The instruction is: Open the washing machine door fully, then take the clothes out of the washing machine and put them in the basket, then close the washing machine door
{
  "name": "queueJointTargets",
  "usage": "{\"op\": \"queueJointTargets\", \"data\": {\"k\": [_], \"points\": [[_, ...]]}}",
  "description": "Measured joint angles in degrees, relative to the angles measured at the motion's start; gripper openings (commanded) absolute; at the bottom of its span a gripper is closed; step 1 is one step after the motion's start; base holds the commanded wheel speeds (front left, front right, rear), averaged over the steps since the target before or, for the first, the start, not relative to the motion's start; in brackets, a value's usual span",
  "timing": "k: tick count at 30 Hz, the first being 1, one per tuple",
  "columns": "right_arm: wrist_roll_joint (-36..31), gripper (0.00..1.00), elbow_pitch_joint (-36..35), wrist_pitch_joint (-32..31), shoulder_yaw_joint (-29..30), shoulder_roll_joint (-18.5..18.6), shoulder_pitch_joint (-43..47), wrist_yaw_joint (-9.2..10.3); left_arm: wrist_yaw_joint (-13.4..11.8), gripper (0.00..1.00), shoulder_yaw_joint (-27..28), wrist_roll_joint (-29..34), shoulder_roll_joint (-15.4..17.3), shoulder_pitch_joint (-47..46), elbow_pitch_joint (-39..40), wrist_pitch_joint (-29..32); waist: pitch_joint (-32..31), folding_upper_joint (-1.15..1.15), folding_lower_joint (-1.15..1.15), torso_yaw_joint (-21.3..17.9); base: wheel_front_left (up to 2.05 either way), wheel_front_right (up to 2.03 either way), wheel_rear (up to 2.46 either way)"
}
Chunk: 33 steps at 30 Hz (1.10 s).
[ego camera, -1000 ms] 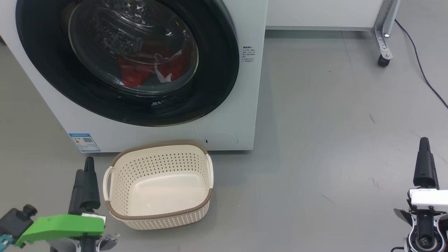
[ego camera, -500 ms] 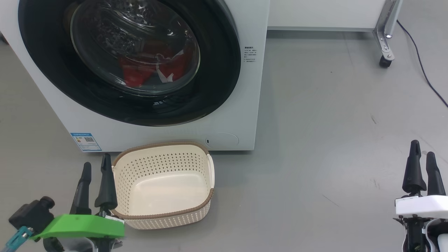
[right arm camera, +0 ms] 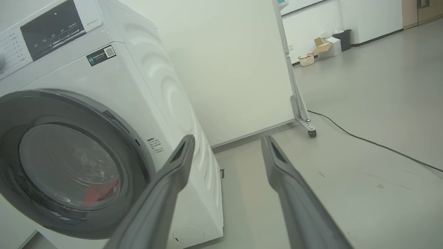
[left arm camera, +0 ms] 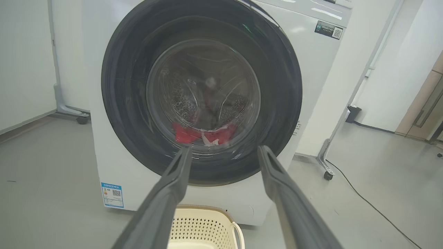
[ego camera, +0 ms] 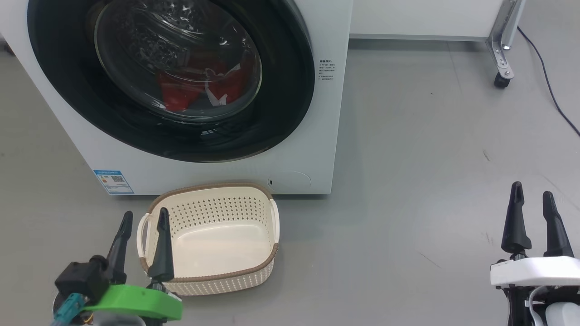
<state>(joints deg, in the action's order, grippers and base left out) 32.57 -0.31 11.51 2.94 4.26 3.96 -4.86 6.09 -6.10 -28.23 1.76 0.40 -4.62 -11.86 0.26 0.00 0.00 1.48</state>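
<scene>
Left claw (ego camera: pixel 145 211), right claw (ego camera: pixel 532 188) — both spread wide, both empty

Looks along the right gripper (right arm camera: pixel 227 139), fingers spread and empty over grey floor (right arm camera: pixel 363 145). Finds the washing machine (right arm camera: pixel 114 83) at left, the washing machine door (right arm camera: pixel 69 155) shut, red clothes (right arm camera: pixel 100 195) behind the glass.

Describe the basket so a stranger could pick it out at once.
Find the big white washing machine with its round black-rimmed door. On the grey floor just in front stands the basket. It alone is cream, perforated plastic, with a brown rim and side handles.
</scene>
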Motion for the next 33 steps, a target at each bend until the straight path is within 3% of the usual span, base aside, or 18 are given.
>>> {"op": "queueJointTargets", "data": {"k": [13, 33], "points": [[-12.24, 1.0, 0.12, 1.49, -2.72, 1.22, 0.18, 1.48, -2.34, 1.0, -3.46, 14.17, 0.23, 0.19, -2.24, -2.42, 0.09, 0.0, 0.0, 0.11, 0.0, 0.0, 0.0], [-12.62, 1.0, 4.86, -1.19, -4.57, 1.02, 1.03, 2.03, -5.28, 1.0, -4.88, 11.15, 0.4, 0.8, -9.6, -2.57, -0.18, 0.0, 0.0, -0.02, 0.0, 0.0, 0.0]]}}
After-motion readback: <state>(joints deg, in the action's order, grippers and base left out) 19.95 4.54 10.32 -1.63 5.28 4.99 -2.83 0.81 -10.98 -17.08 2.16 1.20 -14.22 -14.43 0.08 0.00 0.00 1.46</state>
